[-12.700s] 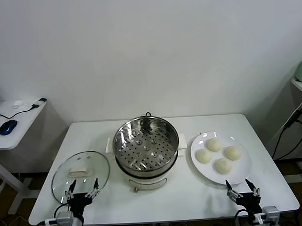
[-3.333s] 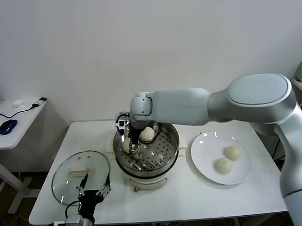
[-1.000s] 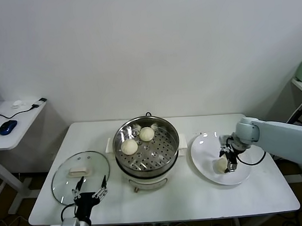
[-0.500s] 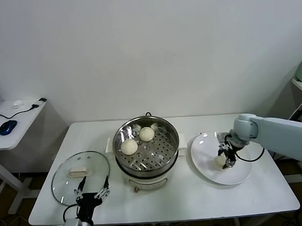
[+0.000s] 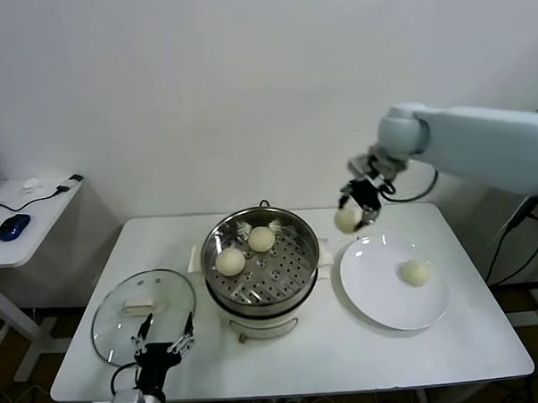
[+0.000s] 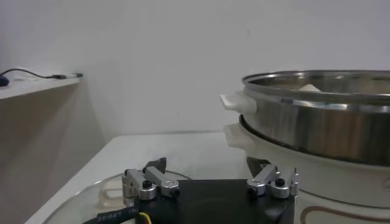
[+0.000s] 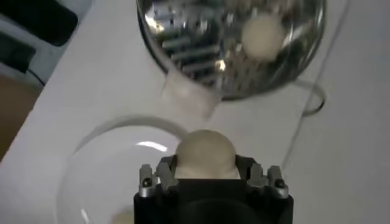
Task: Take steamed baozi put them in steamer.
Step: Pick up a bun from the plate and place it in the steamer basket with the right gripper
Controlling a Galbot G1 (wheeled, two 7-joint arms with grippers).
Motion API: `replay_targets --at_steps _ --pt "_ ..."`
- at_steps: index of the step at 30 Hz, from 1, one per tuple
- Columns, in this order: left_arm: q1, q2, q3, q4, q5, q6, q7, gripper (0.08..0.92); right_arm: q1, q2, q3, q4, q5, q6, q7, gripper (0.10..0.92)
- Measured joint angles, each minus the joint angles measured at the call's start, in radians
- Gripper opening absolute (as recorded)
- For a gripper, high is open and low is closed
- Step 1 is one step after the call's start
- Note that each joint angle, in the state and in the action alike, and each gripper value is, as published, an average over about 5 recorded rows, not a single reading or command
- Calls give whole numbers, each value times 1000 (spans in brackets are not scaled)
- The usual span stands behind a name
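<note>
A steamed baozi [image 5: 347, 219] hangs in the air, clamped between the fingers of the right gripper [image 5: 359, 206], above the gap between the steamer [image 5: 261, 260] and the white plate [image 5: 380, 295]. In the right wrist view the same bun [image 7: 205, 151] sits between the two finger blocks, with the plate rim and the steamer's perforated tray below it. The right arm [image 5: 481, 148] reaches in from about 3 o'clock, high above the table [image 5: 329, 351].

Two more buns lie inside the steamer: one [image 5: 261, 238] toward 12 o'clock on the tray and another [image 5: 230, 261] toward 9 o'clock, close together; whether they touch cannot be told. A fourth bun [image 5: 416, 273] rests alone on the plate, toward its 3 o'clock side. The plate lies just beside the steamer at its 3 o'clock.

The round glass lid [image 5: 142, 312] lies flat on the table at the steamer's 8 o'clock. The left gripper [image 5: 164, 346] hovers low at the lid's near edge, around 6 o'clock of it, its fingers spread wide and holding nothing; the left wrist view shows the two fingers [image 6: 147, 184] apart, with the steamer's steel wall [image 6: 317, 119] beyond.

A side desk [image 5: 24, 221] with a blue mouse [image 5: 13, 227] stands off at the table's 9 o'clock.
</note>
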Motion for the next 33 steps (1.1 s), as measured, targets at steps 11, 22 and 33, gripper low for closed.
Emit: replay_targets --at_steps 11,22,33 --pt "9 5 -9 0 0 -8 0 823 -10 197 49 125 -161 279 -1 645" --pt "13 1 -12 4 1 -12 -1 823 -174 270 75 90 -403 423 64 645" --pt "8 -1 -11 13 1 -13 -2 823 -287 324 99 27 -515 461 118 657"
